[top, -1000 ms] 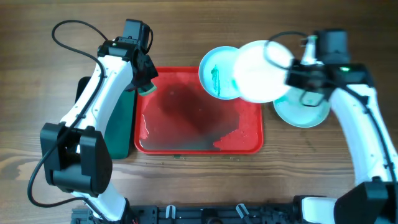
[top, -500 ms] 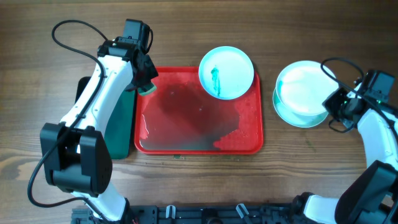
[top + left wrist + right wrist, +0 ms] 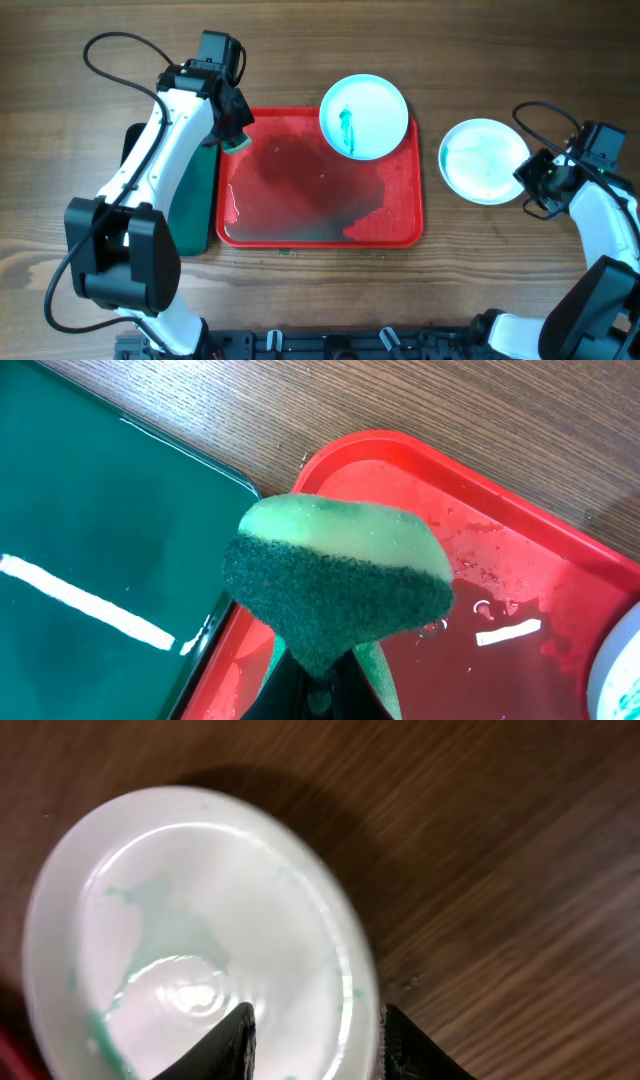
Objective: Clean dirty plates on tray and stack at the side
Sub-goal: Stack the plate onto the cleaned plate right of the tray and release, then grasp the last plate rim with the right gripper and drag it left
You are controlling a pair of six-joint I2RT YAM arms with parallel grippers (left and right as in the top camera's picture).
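A white plate (image 3: 364, 116) with a teal streak lies on the red tray (image 3: 300, 215) at its far right corner. A second white plate (image 3: 484, 160) with faint teal smears lies on the table right of the tray; it fills the right wrist view (image 3: 190, 940). My right gripper (image 3: 535, 180) is open at that plate's right edge, fingers (image 3: 315, 1040) either side of the rim, holding nothing. My left gripper (image 3: 235, 135) is shut on a green sponge (image 3: 335, 575) above the tray's far left corner (image 3: 520, 590).
A dark green tray (image 3: 195, 200) lies against the red tray's left side and shows in the left wrist view (image 3: 90, 540). The red tray's floor is wet with a dark puddle (image 3: 310, 190). Bare wooden table surrounds both trays.
My right arm carried a plate from above the tray to the right, set it down on the plate lying there and let go. The left arm has not moved.
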